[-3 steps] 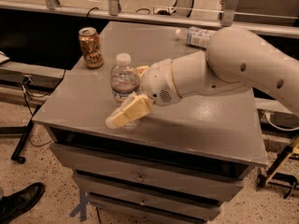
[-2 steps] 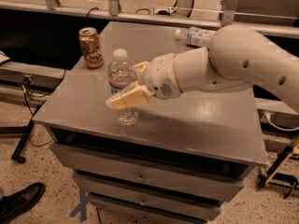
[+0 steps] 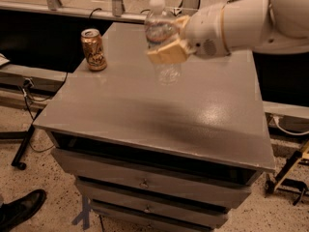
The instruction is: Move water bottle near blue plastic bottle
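The water bottle (image 3: 167, 72) is a clear ribbed bottle with a white cap, held upright in the air above the back middle of the grey table (image 3: 145, 115). My gripper (image 3: 169, 38) is shut on its middle, with one tan finger (image 3: 166, 54) across the front and the other behind. The white arm reaches in from the upper right. The blue plastic bottle is out of view, possibly hidden behind the arm.
A gold soda can (image 3: 94, 49) stands at the table's back left corner. The table is a drawer cabinet with drawers (image 3: 145, 182) below. A metal rail (image 3: 116, 1) runs behind it. A black shoe (image 3: 19, 209) and cables lie on the floor at left.
The gripper has lifted the water bottle off the table and carried it up and toward the back right. The view has not shifted.
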Available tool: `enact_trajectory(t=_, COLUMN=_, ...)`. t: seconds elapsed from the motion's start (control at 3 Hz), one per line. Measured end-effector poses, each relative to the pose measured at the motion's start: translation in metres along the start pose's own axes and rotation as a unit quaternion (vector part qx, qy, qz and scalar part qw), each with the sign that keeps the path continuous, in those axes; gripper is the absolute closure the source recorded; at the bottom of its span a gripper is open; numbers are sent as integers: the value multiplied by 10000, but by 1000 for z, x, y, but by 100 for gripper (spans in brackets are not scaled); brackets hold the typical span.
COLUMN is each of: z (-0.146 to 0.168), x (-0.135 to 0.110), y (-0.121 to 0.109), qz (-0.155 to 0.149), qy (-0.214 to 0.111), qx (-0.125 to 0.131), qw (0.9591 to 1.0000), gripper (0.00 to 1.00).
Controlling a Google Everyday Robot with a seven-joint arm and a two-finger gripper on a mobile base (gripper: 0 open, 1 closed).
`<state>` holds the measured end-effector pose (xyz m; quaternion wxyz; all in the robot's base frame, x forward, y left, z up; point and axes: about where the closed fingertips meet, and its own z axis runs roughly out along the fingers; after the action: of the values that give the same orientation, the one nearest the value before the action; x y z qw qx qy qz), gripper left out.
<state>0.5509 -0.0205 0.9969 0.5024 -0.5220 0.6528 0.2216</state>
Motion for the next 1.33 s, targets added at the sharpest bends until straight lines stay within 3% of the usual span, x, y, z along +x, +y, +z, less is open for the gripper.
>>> enact_trajectory(t=0.33, z=-21, x=-13, y=-21, qz=-138, qy=-18, qx=289, qw=9995, gripper=100)
enact_trajectory(t=0.67, z=-24, x=-11, y=-26, qz=-111, qy=-114, qx=388, qw=9991, gripper=100)
enact_trajectory(t=1.0, z=-32, x=1, y=-80, qz=14, qy=-343, qx=735, qw=9967, gripper=100)
enact_trajectory(t=1.33, z=-40, x=18, y=-157, qz=270, qy=-577, qx=1219, qw=9905, gripper=100)
